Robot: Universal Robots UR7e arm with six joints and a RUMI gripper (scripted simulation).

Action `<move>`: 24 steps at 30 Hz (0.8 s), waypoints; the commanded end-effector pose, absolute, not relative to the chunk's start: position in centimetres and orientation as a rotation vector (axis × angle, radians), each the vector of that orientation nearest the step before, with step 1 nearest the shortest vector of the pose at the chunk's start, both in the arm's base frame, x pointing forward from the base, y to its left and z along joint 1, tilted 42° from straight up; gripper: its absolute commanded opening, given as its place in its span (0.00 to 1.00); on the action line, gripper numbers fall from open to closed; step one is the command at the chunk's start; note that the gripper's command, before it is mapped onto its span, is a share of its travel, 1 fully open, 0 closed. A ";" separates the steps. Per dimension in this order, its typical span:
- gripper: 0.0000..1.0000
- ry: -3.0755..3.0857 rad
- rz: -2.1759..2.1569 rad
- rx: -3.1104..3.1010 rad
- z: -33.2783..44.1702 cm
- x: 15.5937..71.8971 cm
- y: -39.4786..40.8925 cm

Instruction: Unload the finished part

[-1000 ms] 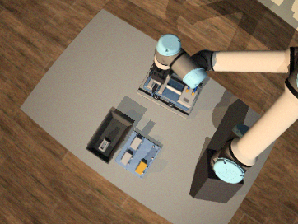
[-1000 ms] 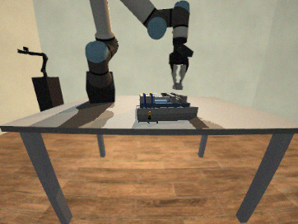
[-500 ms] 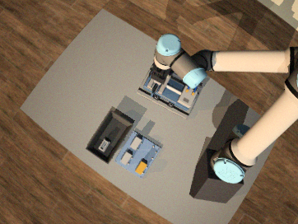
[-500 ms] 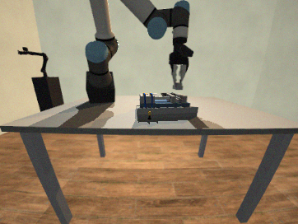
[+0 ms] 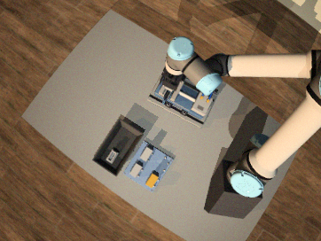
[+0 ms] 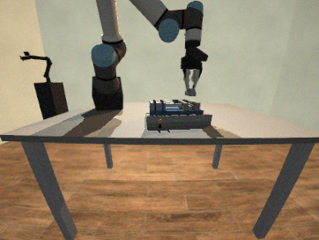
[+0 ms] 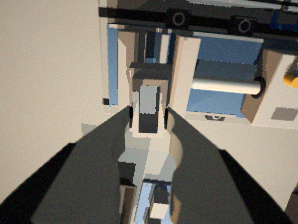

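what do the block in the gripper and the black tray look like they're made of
The finished part, clamped in the gripper, looks like pale machined metal or hard plastic: flat matte grey faces, crisp square edges and a dark pocket on top. The black outfeed tray looks like matte plastic or painted sheet metal: dark, no gloss, thin straight walls. Neither look settles the material for sure.

My arm [image 5: 266, 66] is built of cream-white tubes joined by dark grey joint housings, each closed with a round pale-blue cap [image 5: 181, 48]. I stand on a dark, blocky pedestal [image 5: 220, 205] set on the bench [image 5: 80, 89]. My wrist section is dark grey with a lighter band. My end effector [image 7: 148, 116] is matte dark grey, its two broad fingers tapering to narrow tips with tan inner faces.
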State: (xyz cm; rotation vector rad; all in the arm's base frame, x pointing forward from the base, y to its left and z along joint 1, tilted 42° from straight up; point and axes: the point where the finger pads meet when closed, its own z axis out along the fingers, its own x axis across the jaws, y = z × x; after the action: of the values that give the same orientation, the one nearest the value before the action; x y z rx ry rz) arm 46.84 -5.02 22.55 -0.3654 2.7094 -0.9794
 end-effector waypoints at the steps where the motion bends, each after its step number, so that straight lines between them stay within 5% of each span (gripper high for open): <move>1: 0.00 2.711 -0.986 -0.408 22.5 47.0 -4.8; 24: 0.00 2.714 -1.028 -0.695 21.6 48.1 -3.3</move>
State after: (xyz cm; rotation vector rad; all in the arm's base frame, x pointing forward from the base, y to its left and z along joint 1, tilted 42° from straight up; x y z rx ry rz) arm 47.84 -3.65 21.76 -0.6282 2.7173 -1.0195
